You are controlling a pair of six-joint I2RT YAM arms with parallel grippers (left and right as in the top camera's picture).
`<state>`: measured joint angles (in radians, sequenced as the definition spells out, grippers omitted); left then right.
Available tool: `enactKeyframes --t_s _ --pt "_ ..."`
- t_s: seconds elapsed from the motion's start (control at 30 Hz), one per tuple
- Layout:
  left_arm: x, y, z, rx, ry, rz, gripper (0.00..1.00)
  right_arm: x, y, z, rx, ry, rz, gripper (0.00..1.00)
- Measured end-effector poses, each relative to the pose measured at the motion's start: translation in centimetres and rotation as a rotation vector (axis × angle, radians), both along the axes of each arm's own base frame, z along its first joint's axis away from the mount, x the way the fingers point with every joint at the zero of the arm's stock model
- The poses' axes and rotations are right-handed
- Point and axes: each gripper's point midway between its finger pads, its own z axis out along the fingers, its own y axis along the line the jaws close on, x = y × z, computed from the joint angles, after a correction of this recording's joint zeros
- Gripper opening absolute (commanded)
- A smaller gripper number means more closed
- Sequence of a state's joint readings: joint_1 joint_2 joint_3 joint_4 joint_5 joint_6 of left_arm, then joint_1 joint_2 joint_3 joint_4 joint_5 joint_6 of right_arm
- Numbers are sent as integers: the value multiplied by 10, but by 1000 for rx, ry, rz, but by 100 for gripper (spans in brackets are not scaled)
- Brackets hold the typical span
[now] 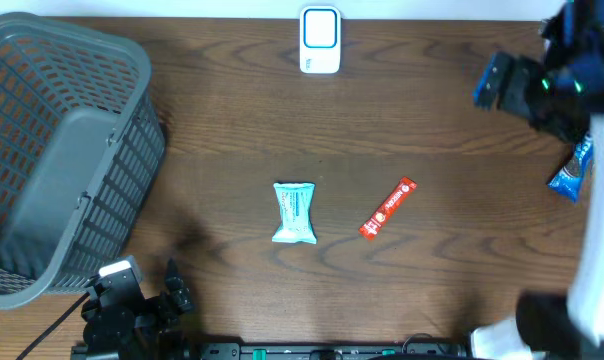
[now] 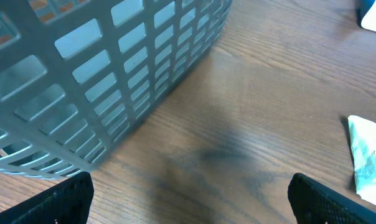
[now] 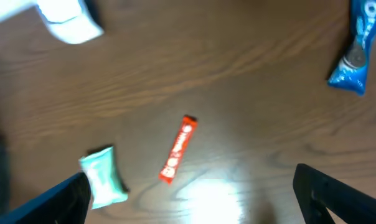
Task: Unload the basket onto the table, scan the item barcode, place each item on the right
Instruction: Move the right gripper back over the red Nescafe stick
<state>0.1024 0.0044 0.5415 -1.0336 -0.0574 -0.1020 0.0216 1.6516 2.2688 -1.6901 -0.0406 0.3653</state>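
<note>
Overhead: white scanner (image 1: 320, 40) at the table's far edge, centre. Pale-blue packet (image 1: 294, 212) and red stick sachet (image 1: 388, 208) lie mid-table, near each other but apart. Blue wrapper (image 1: 570, 172) far right, grey basket (image 1: 62, 150) left.

Left wrist: my left gripper (image 2: 188, 202) spread wide, empty; basket ahead, pale-blue packet at the frame's right edge.

Right wrist: my right gripper (image 3: 191, 199) spread wide, empty, raised above the table; red stick sachet in view between the fingers.

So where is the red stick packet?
In the overhead view the red stick packet lies mid-table, just right of the teal packet, not touching it.
</note>
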Motion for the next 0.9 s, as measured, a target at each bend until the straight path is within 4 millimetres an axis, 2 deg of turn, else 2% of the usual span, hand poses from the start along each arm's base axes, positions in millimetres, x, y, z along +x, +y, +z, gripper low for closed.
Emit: enactKeyframes --t_s 0.1,0.2,0.27,0.33,0.43,0.47,0.5,0.53,0.57,0.67,0.73,0.83,0.87,0.9 --pt "0 0 0 0 0 0 100 -40 21 22 15 -77 81 99" --pt "0 0 0 0 0 0 100 -66 36 26 32 -117 148 99" --pt "0 0 0 0 0 0 100 -64 41 21 36 -151 165 99" --pt "0 0 0 0 0 0 100 -45 48 8 40 -185 178 99" --pt "0 0 0 0 0 0 100 -9 57 -31 43 -178 179 99" --pt "0 0 0 0 0 0 100 5 59 -55 48 -148 160 99" --pt "0 0 0 0 0 0 100 12 60 -74 50 -110 144 99" --pt "0 0 0 0 0 0 100 17 60 -103 49 -36 120 99" --pt "0 0 0 0 0 0 100 17 59 -132 48 53 90 99" --pt "0 0 0 0 0 1 100 5 57 -190 44 289 2 99" --pt "0 0 0 0 0 1 100 -7 56 -214 41 416 -54 99" --pt "0 0 0 0 0 0 100 -18 61 -232 64 528 -95 99" --pt "0 0 0 0 0 0 100 -19 62 -234 70 540 -98 84" --pt "0 0 0 0 0 0 100 -21 64 -239 83 568 -104 54"
